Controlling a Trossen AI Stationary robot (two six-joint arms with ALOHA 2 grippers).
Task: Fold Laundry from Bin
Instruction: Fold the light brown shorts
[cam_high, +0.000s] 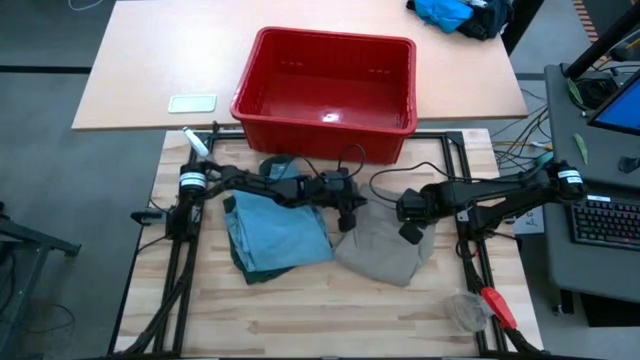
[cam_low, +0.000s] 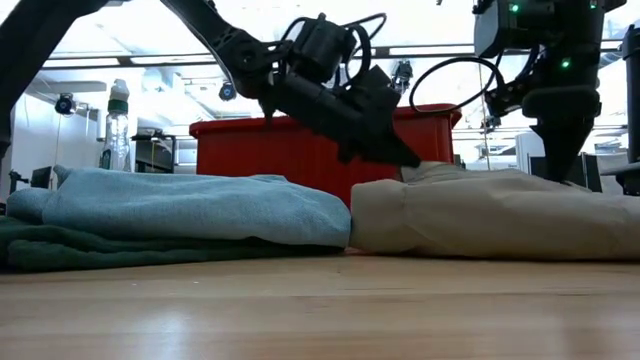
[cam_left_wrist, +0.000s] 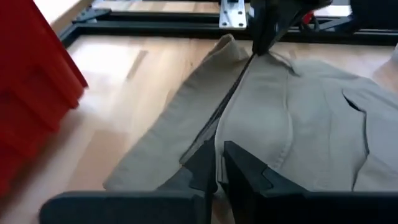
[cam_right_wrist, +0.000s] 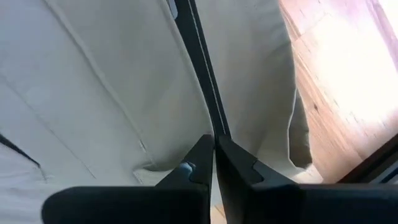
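Wrist views: left gripper (cam_left_wrist: 214, 163), right gripper (cam_right_wrist: 214, 149) each pinched onto khaki piece (cam_high: 385, 250); high view adds empty red bin (cam_high: 325, 85).

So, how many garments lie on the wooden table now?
3 visible: light blue garment at the left, dark green garment under it, khaki garment at the right. More may be hidden beneath them.

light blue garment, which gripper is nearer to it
Left. The left gripper sits just beside the light blue garment, pinching the khaki piece; the right gripper is at the khaki's far side.
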